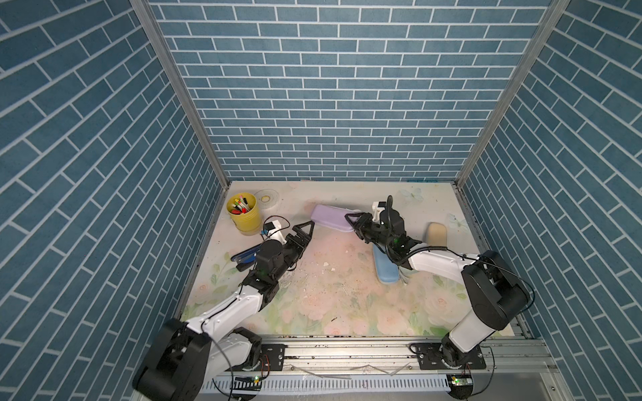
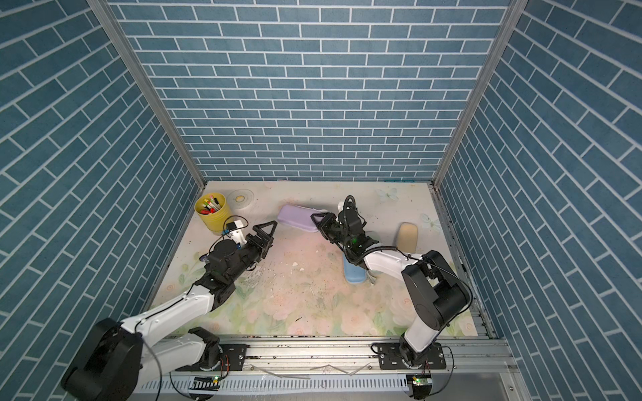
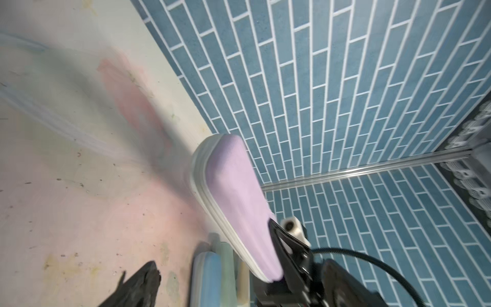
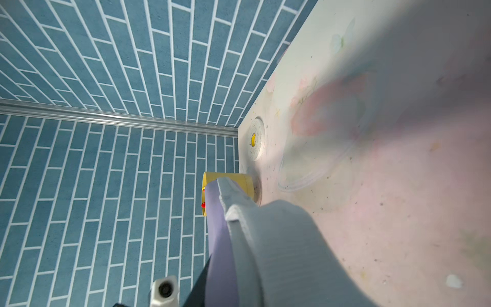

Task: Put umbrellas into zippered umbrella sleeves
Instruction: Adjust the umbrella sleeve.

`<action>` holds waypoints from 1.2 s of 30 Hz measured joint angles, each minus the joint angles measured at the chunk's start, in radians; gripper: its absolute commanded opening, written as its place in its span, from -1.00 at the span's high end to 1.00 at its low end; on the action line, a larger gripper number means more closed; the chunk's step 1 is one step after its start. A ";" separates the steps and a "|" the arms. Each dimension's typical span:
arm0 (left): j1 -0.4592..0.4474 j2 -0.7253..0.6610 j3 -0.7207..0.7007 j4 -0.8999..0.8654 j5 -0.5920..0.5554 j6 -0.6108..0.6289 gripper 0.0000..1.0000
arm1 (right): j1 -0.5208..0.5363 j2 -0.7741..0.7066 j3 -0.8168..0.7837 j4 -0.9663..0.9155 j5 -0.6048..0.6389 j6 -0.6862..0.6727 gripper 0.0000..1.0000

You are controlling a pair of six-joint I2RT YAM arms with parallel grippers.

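In both top views a lilac zippered sleeve [image 1: 328,216] [image 2: 295,216] is held up over the back middle of the table. My right gripper [image 1: 351,222] [image 2: 318,222] is shut on its right end. The right wrist view shows the sleeve's lilac shell [image 4: 218,228] and pale grey side [image 4: 273,252] running out from the jaws. My left gripper [image 1: 307,236] [image 2: 270,236] stands open just left of the sleeve, apart from it, with nothing between its fingers. A blue sleeve [image 1: 385,269] lies under the right arm. A beige sleeve [image 1: 437,234] lies at the right. A dark blue umbrella is in view.
A yellow cup of pens [image 1: 243,212] and a tape roll [image 1: 266,198] stand at the back left. A dark blue folded umbrella lies beside the left arm. Blue brick walls close in three sides. The flowered table [image 1: 340,295] is littered with crumbs.
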 measured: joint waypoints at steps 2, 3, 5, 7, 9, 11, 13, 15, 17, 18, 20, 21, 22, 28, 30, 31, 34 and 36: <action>-0.011 0.073 0.014 0.039 -0.011 -0.011 -0.79 | 0.045 -0.003 0.000 0.027 0.034 0.033 0.84; -0.016 0.101 0.021 0.061 -0.013 -0.019 -0.77 | 0.065 -0.003 0.000 0.046 0.049 0.047 0.84; -0.022 0.135 0.032 0.114 -0.022 -0.031 -0.71 | 0.083 -0.003 -0.001 0.051 0.074 0.069 0.85; -0.024 0.167 0.042 0.164 -0.032 -0.043 -0.67 | 0.098 -0.003 -0.001 0.054 0.087 0.087 0.85; -0.024 0.195 0.058 0.195 -0.036 -0.049 -0.62 | 0.107 -0.003 -0.001 0.056 0.095 0.100 0.84; -0.024 0.219 0.081 0.220 -0.036 -0.055 -0.49 | 0.114 -0.003 -0.001 0.056 0.098 0.110 0.81; -0.024 0.246 0.109 0.250 -0.033 -0.060 -0.26 | 0.119 -0.003 -0.001 0.056 0.095 0.114 0.57; -0.022 0.268 0.121 0.272 -0.032 -0.063 0.01 | 0.118 -0.003 -0.001 0.067 0.093 0.129 0.03; -0.013 0.291 0.122 0.304 -0.024 -0.082 0.19 | 0.109 -0.005 -0.001 0.068 0.066 0.133 -0.27; -0.003 0.301 0.122 0.320 -0.012 -0.090 0.24 | 0.100 -0.005 -0.001 0.065 0.037 0.130 -0.29; 0.015 0.307 0.122 0.335 0.016 -0.101 0.27 | 0.074 -0.013 -0.008 0.050 -0.031 0.096 -0.28; 0.027 0.306 0.122 0.337 0.027 -0.100 0.28 | 0.056 -0.031 -0.018 0.023 -0.065 0.056 -0.22; 0.041 0.305 0.122 0.336 0.036 -0.101 0.28 | 0.037 -0.059 -0.028 -0.022 -0.087 -0.001 -0.16; 0.089 0.276 0.122 0.314 0.069 -0.100 0.28 | 0.066 -0.246 -0.014 -0.360 0.006 -0.542 0.06; 0.089 0.264 0.122 0.314 0.083 -0.100 0.29 | 0.110 -0.258 0.003 -0.415 0.054 -0.698 0.05; 0.089 0.260 0.122 0.314 0.091 -0.100 0.29 | 0.134 -0.257 0.011 -0.442 0.076 -0.770 0.04; 0.088 0.254 0.122 0.309 0.109 -0.100 0.29 | 0.188 -0.238 0.029 -0.497 0.129 -0.925 0.02; 0.088 0.254 0.122 0.305 0.119 -0.100 0.30 | 0.211 -0.217 0.041 -0.516 0.158 -0.995 0.03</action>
